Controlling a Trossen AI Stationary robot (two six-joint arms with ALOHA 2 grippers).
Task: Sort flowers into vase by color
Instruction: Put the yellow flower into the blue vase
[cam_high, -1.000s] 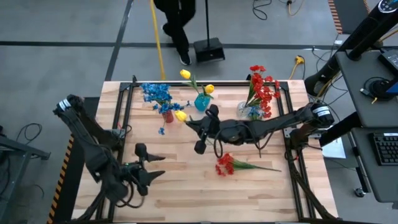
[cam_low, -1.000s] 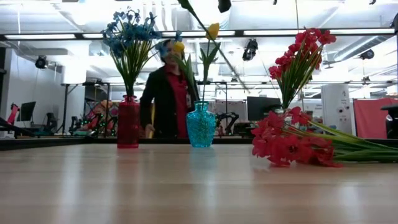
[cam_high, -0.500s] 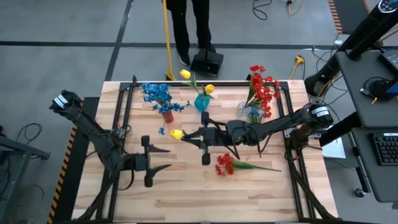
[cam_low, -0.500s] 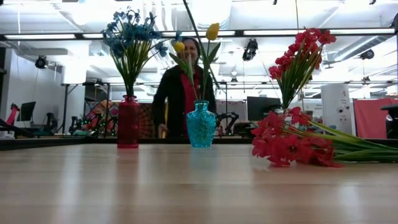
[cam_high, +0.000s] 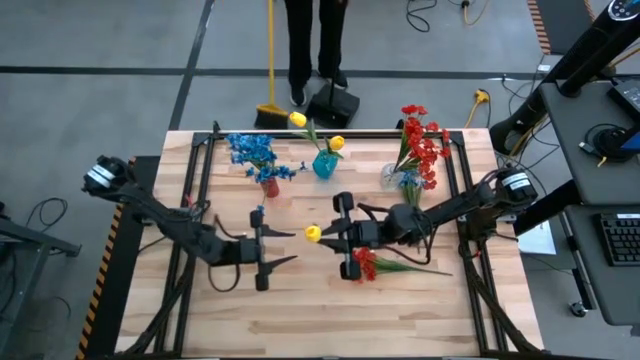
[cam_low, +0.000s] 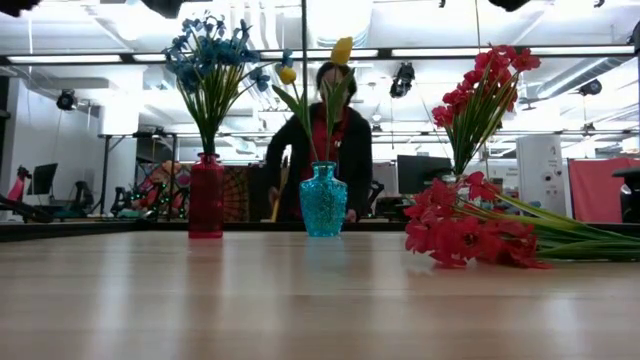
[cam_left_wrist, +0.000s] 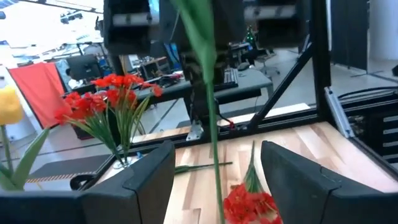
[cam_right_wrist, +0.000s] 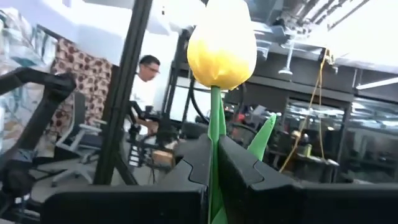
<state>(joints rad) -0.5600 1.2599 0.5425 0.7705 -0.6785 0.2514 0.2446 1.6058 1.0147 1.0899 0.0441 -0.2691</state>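
Fingers of my right gripper (cam_high: 330, 234) clenched on a yellow tulip (cam_high: 312, 233) mid-desk.
Its stem hangs between my left gripper's (cam_high: 281, 247) parted fingers (cam_left_wrist: 144, 180); long axis upright, so left is nearer; the teal vase (cam_high: 324, 164) stands at the desk's (cam_high: 300, 310) far edge.

left gripper (cam_high: 282, 247) spread, right gripper (cam_high: 331, 234) clamped

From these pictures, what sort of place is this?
Probably a robotics lab or workshop. A wooden worktable with a black metal frame carries two robot arms, computer monitors stand in the open room behind it, and a person stands there under ceiling strip lights.
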